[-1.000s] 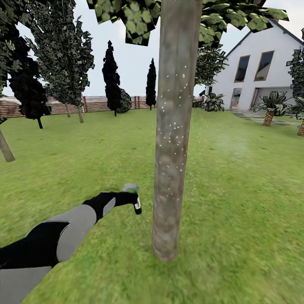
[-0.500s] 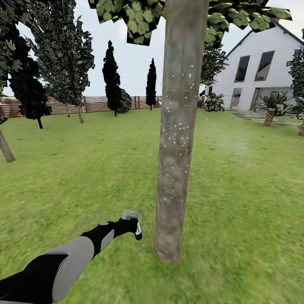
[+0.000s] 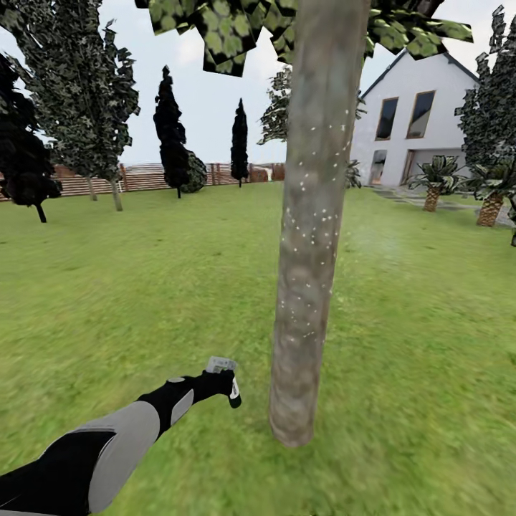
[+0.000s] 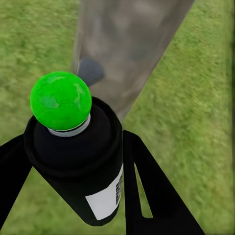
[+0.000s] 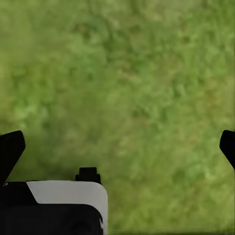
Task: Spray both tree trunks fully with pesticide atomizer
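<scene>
Atomizer (image 4: 78, 161) clamped between left hand (image 3: 228, 383) fingers, beside tree trunk (image 3: 308, 236)

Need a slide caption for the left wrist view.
Left gripper clamps black green-capped spray bottle, aimed at mottled grey-brown tree trunk over lawn.

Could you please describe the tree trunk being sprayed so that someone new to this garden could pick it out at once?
Start from the white house across the lawn, then come forward to the thick trunk nearest the camera. The left gripper holds the black atomizer beside its base. Unlike the dark cypresses by the fence and the short palms near the house, it is a bare grey-brown column dotted with white specks.
</scene>
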